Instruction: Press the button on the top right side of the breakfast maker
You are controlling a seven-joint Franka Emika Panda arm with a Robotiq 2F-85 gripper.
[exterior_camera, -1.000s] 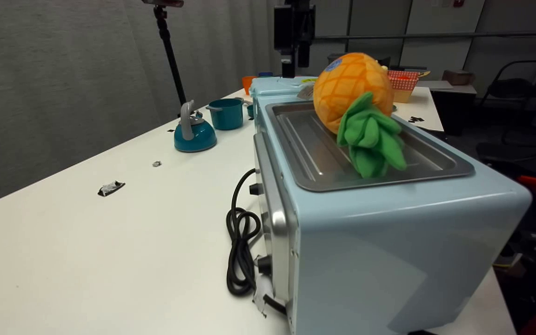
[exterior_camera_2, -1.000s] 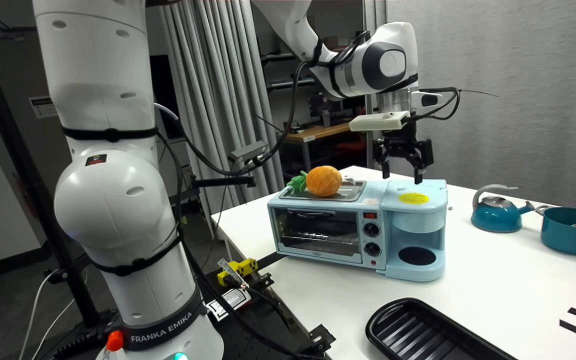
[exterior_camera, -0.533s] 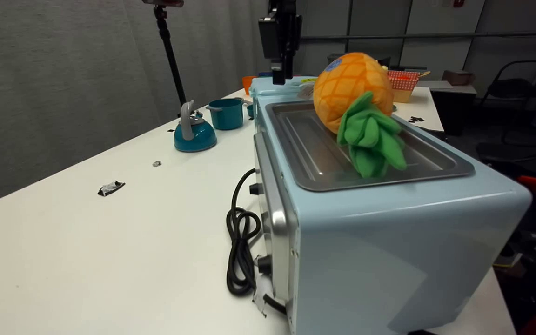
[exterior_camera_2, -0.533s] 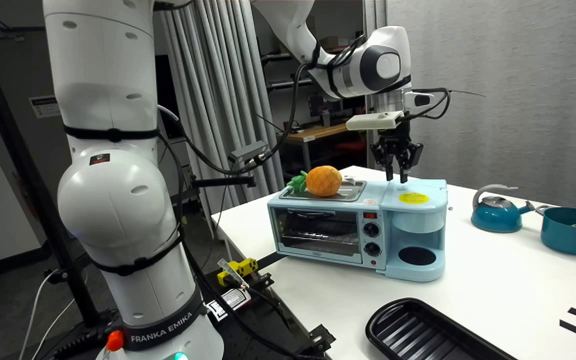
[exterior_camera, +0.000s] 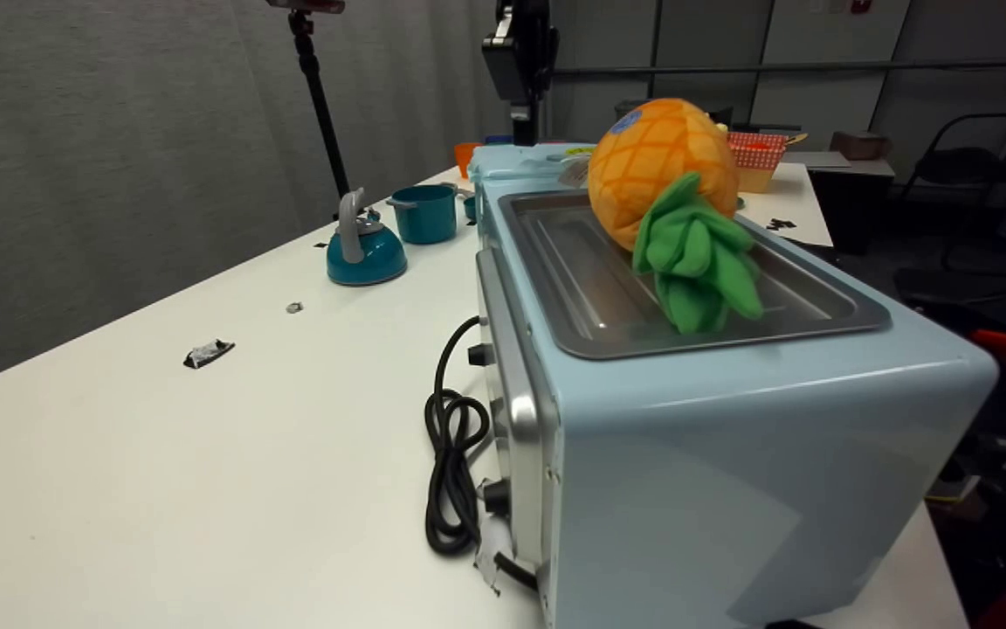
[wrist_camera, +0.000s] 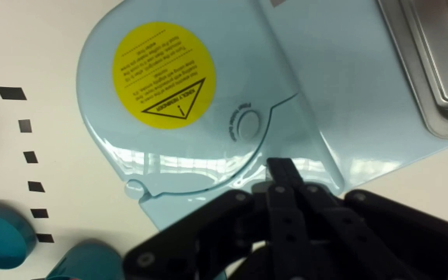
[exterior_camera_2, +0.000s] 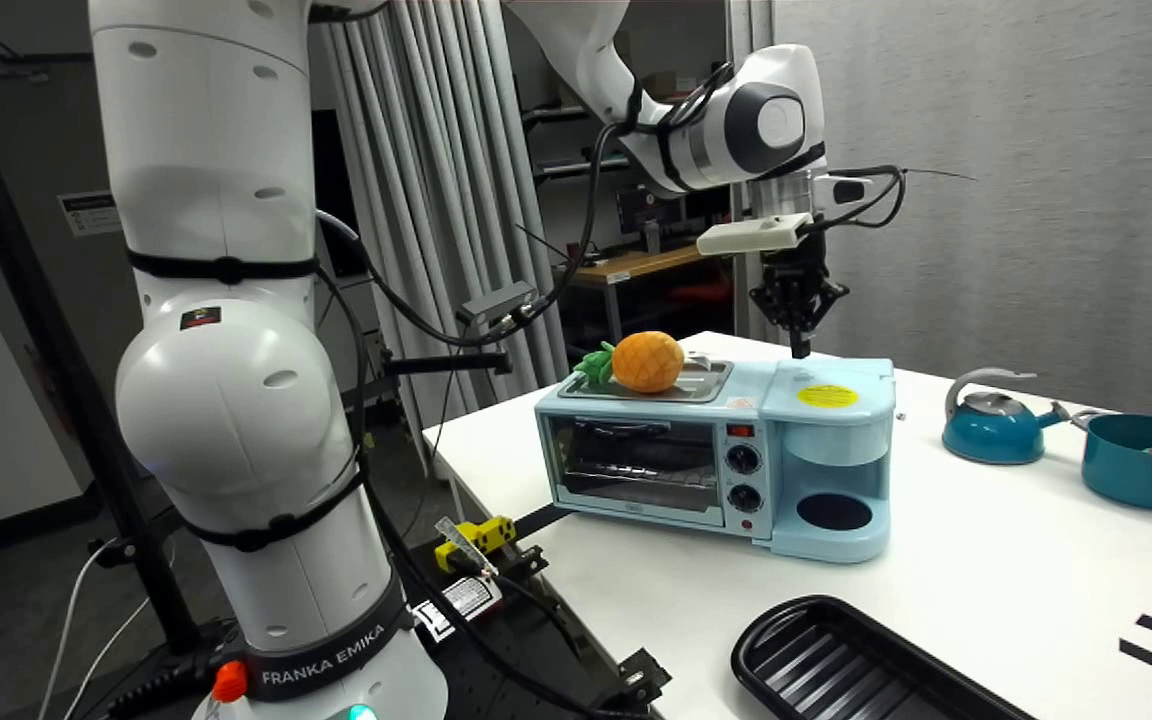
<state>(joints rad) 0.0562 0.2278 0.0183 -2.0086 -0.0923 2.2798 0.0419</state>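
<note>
- One white table (exterior_camera_2: 1016, 600): seen in both exterior views.
- White arm (exterior_camera_2: 221, 350): bent over the table, its wrist end held high above it.
- Pale-blue breakfast maker (exterior_camera_2: 721, 460): stood upright on the table; its oven door (exterior_camera_2: 633, 465) is faced to the camera in an exterior view.
- Black ridged pan (exterior_camera_2: 856, 665): laid on the table in front of the maker, apart from it, cut off by the frame edge.
- Silver-grey tray (exterior_camera: 573, 279): set flat on the maker's top.
- Black gripper (exterior_camera_2: 800, 345): clenched, fingertips (wrist_camera: 275, 165) pressed together, pointed down at the maker's top. Contact with the surface can't be told.
- Teal pot (exterior_camera_2: 1131, 475): placed upright, well apart from the maker.
- Pineapple plush (exterior_camera: 664, 175): laid on its side on the tray, green leaves (exterior_camera: 691, 262) pointed away from the gripper.
- Teal kettle (exterior_camera_2: 1001, 437): placed upright near the pot.
- Black power cord (exterior_camera: 446, 454): looped on the table, right beside the maker.
- Yellow sticker (wrist_camera: 164, 75): stuck on the maker's top.
- Round button (wrist_camera: 248, 125): set in the same top, near the sticker; fingertips are seen just beside it in the wrist view, across a curved seam (wrist_camera: 269, 121).
</note>
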